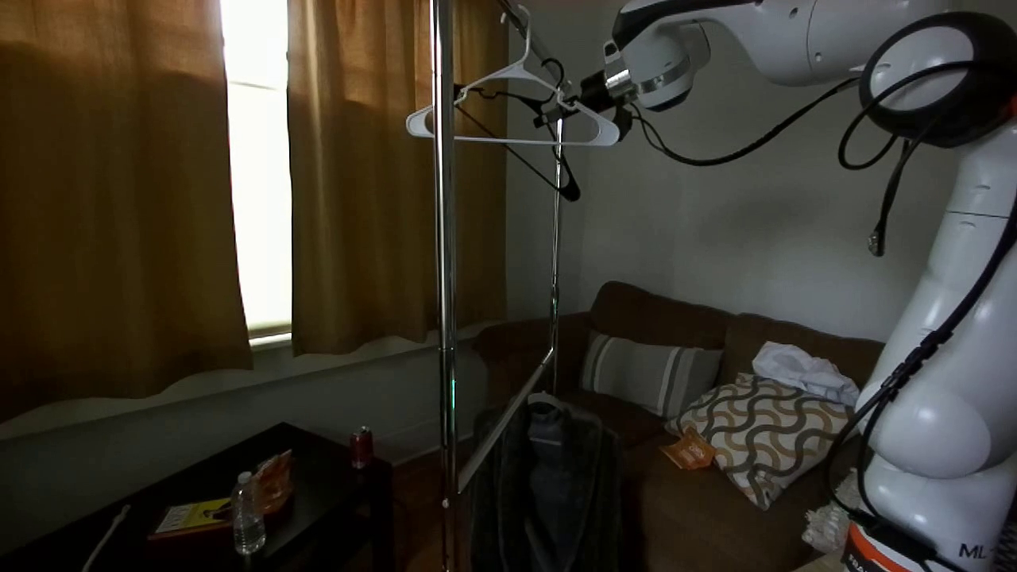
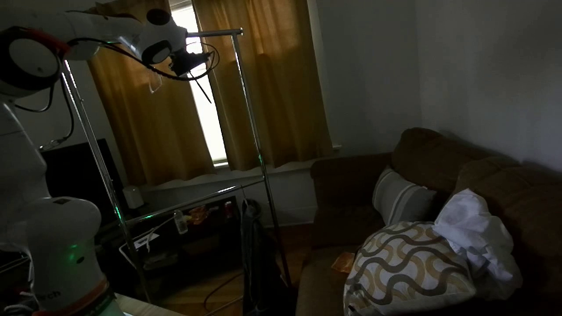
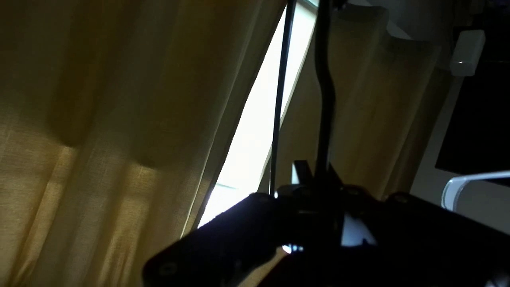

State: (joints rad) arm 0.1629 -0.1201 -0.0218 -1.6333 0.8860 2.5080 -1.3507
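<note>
Well, from the left in an exterior view, mustard-brown curtains [image 1: 119, 199] hang either side of a bright window [image 1: 258, 167], and below them a low dark table [image 1: 322, 477] carries a bottle [image 1: 248, 520] and a red can [image 1: 361, 447]. Next stands the chrome garment rack [image 1: 443, 278], with a white hanger [image 1: 532, 142], likely light and slick, hanging under its top rail [image 2: 217, 33]. Just behind that, slanting with one end low, is the black hanger [image 3: 328, 91]: it looks light and fairly stiff, probably hard plastic, so weight should be no trouble, but a smooth, narrow bar could pivot between the pads under its own lopsided hang. The gripper [image 3: 320, 175] seems clamped on it, jaws nearly together; in the wrist view a thicker bar of the hanger rises from between the fingertips and a thinner one runs alongside. That view is very dark, so the exact spot of the grip, and whether the hook sits over the rail, I can't tell for certain. The thick shoulder near the neck strikes me as the soundest place to hold, since it balances better there, while the thin lower bar would likely flex. Farther right comes the white robot arm [image 1: 763, 48], and lower down a brown sofa [image 1: 667, 318] bears a striped cushion [image 1: 647, 369] and a patterned pillow [image 1: 771, 429]
</note>
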